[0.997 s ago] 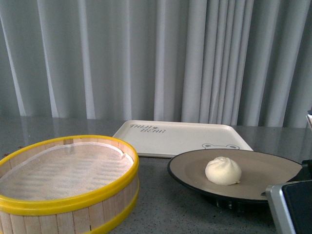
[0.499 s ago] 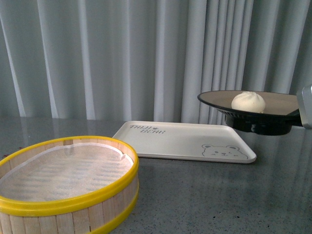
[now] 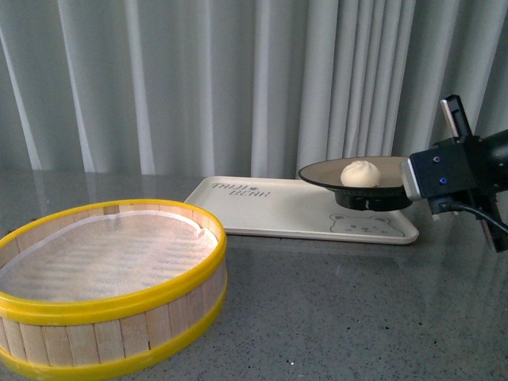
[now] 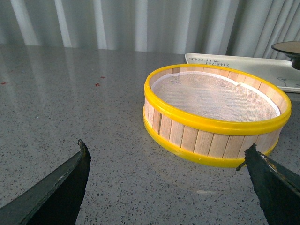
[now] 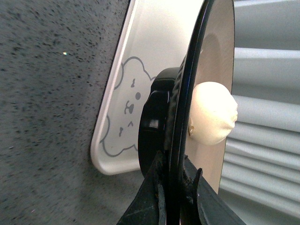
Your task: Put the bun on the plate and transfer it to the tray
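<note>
Front view: bun (image 3: 359, 173) seated on plate (image 3: 353, 172); first half of task judged complete. Plate carried level above right part of tray (image 3: 270, 218), foot just over the bear print, whether touching cannot be told. Set-down on tray and release judged outstanding. Right gripper (image 3: 406, 178) reaching in from the right, forearm roughly horizontal, wrist housing at plate height, cable hanging below. Steamer basket (image 3: 107, 282) at near left, holding nothing but its mesh liner. Left arm not visible here.

Left wrist view: left gripper (image 4: 168, 180) spread wide, both dark finger tips at the near edge of frame, nothing between them. Poised over bare table (image 4: 70, 98), near side of steamer basket, well apart from tray. Plate edge barely visible at far right.

Right wrist view: right gripper pinching plate rim, one finger (image 5: 150, 197) under the dark underside, the other on the beige inner face. Bun resting inside plate, not far from the pinched rim. Plate foot above tray corner carrying bear print; small gap suggested, not certain. Plate rim held in line with the fingers, approach from the tray's right side.
</note>
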